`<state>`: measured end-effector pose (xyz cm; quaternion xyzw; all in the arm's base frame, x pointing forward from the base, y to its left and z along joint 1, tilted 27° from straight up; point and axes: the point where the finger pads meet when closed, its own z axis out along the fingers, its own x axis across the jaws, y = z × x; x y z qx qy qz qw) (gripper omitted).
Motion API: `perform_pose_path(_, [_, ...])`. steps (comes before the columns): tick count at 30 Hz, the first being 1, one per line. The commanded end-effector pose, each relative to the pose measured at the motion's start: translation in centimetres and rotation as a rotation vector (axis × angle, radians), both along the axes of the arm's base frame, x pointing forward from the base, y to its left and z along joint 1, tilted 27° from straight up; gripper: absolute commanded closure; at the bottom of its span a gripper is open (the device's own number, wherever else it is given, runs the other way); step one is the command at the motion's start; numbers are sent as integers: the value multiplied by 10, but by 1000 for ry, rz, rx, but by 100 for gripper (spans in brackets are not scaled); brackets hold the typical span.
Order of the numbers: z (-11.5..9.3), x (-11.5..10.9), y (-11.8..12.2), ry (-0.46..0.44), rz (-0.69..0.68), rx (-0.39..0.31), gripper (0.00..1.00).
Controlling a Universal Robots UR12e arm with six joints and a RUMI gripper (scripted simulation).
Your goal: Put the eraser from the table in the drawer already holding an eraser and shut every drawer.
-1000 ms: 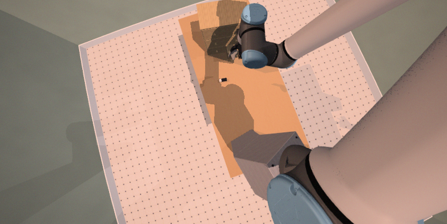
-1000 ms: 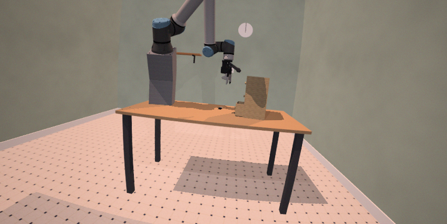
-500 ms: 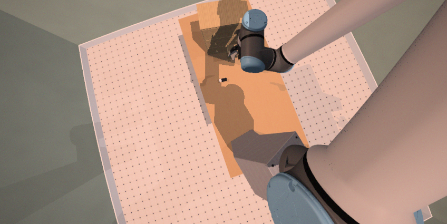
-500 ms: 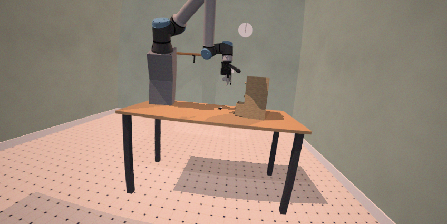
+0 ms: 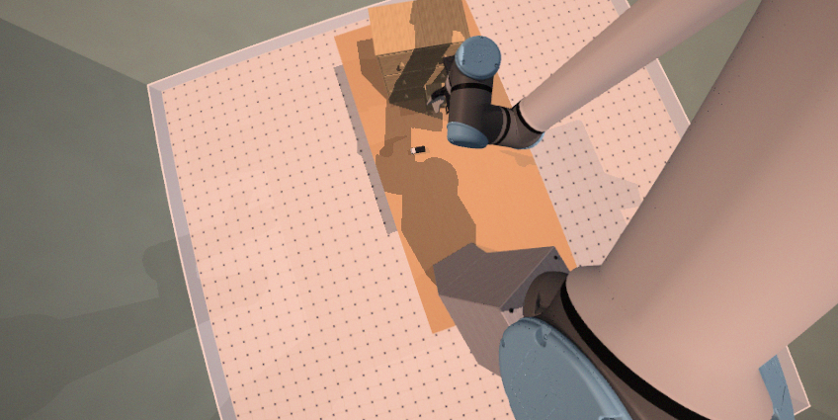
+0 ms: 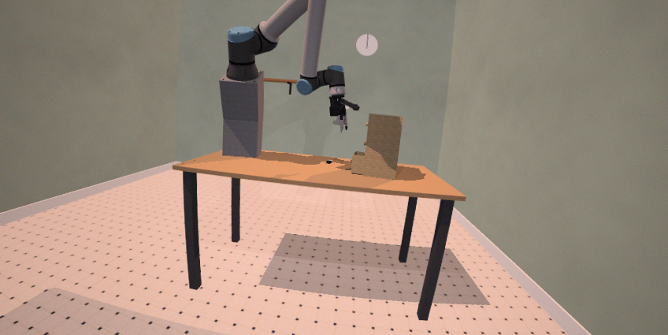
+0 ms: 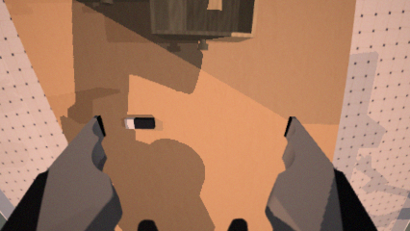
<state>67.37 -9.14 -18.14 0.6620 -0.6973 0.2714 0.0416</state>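
A small black eraser with a white end (image 7: 140,122) lies flat on the orange table; it also shows in the overhead view (image 5: 418,149) and as a dark speck in the side view (image 6: 328,161). The wooden chest (image 6: 380,151) stands upright at the table's far end, with its lowest drawer (image 6: 358,162) pulled out; the chest also shows in the overhead view (image 5: 411,57) and its open drawer at the top of the wrist view (image 7: 202,16). My gripper (image 7: 196,117) (image 6: 343,124) is open and empty, high above the table in front of the chest. The eraser lies below, near the left finger.
The grey robot pedestal (image 6: 241,116) stands at the other end of the table. The table edges lie close on both sides in the wrist view, with dotted floor beyond. What the open drawer holds is in shadow.
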Motion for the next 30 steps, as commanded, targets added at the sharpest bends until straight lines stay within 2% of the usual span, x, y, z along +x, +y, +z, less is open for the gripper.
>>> perform_pose_path(1, [-7, 13, -5, -80, 41, -5, 0])
perform_pose_path(30, [-37, 60, -27, -372, 189, -30, 0])
